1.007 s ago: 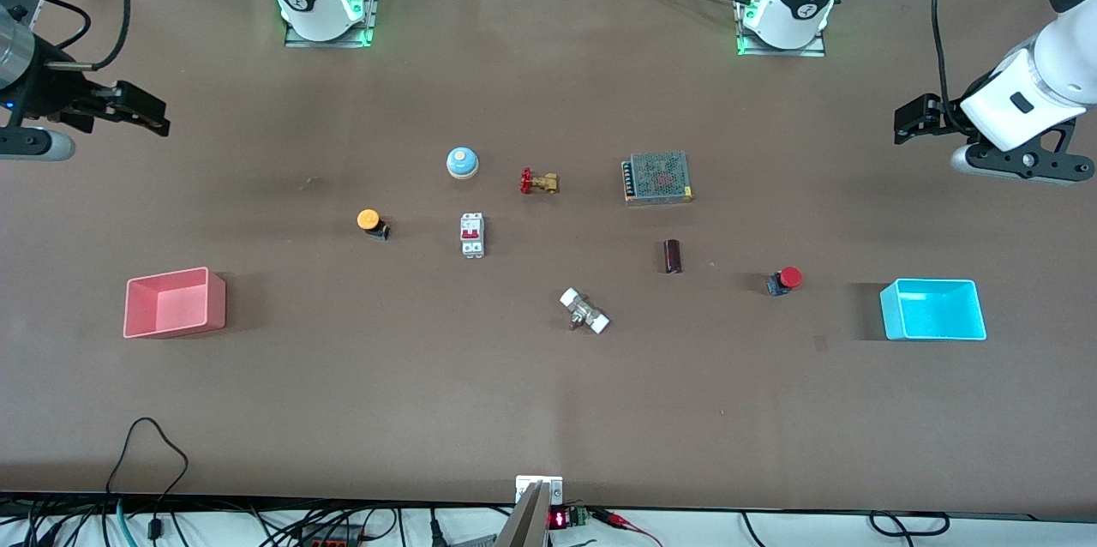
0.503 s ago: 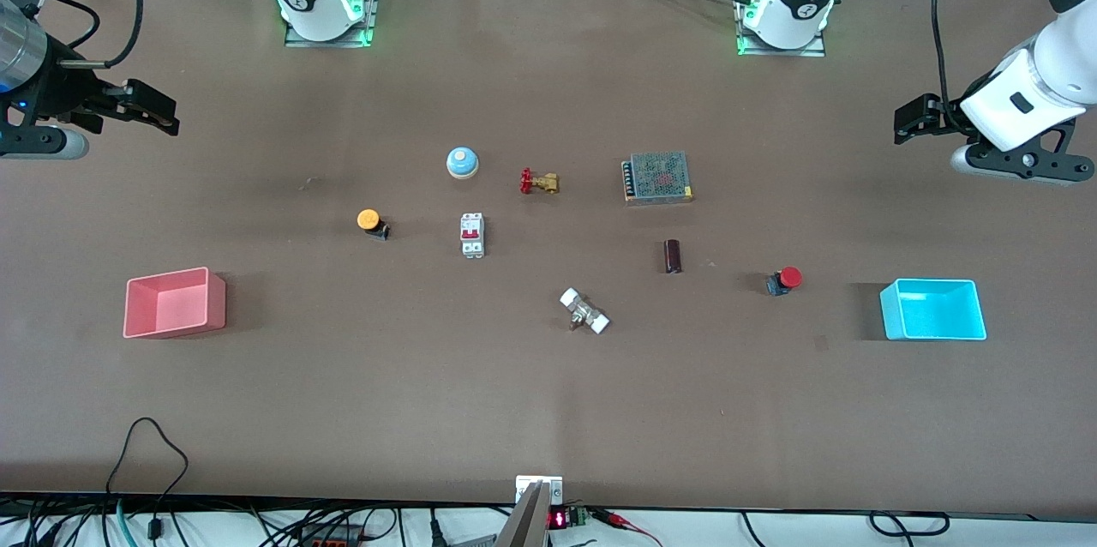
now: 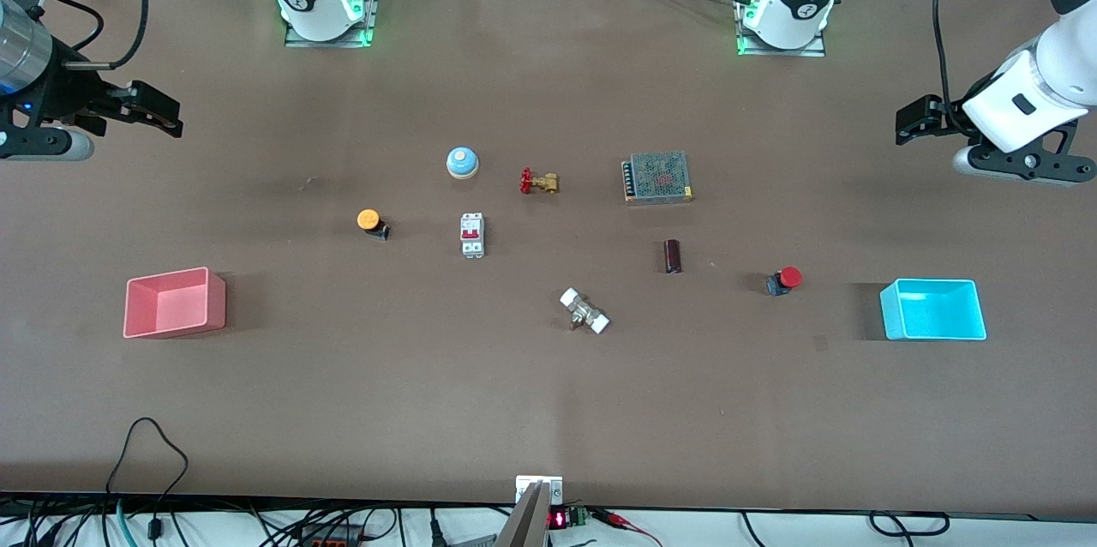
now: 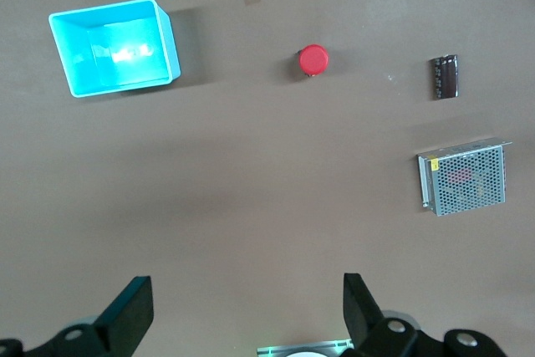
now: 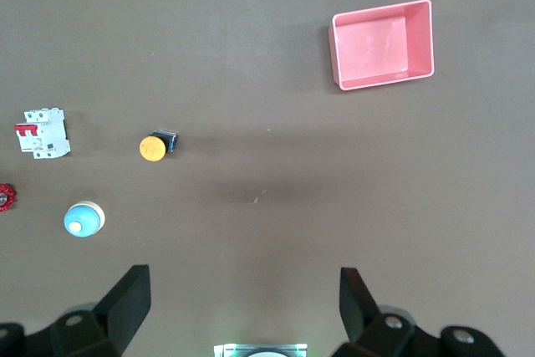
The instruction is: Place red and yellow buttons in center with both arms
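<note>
The orange-yellow button (image 3: 368, 219) stands on the table toward the right arm's end; it also shows in the right wrist view (image 5: 153, 147). The red button (image 3: 789, 277) lies toward the left arm's end, beside the cyan tray, and shows in the left wrist view (image 4: 313, 59). The bare brown center (image 3: 566, 249) lies between them. My right gripper (image 3: 158, 114) (image 5: 242, 283) is open and empty, high over the right arm's end. My left gripper (image 3: 908, 120) (image 4: 247, 290) is open and empty, high over the left arm's end.
A pink tray (image 3: 218, 303) and a cyan tray (image 3: 934, 283) stand at the table's two ends. Between them stand a light-blue dome (image 3: 462, 162), a brass valve (image 3: 538, 182), a white breaker (image 3: 472, 234), a meshed power supply (image 3: 657, 177), a dark cylinder (image 3: 673, 256) and a white-ended fitting (image 3: 584, 311).
My right gripper has drifted a little toward the table's middle. My left gripper has barely moved. The buttons have not moved.
</note>
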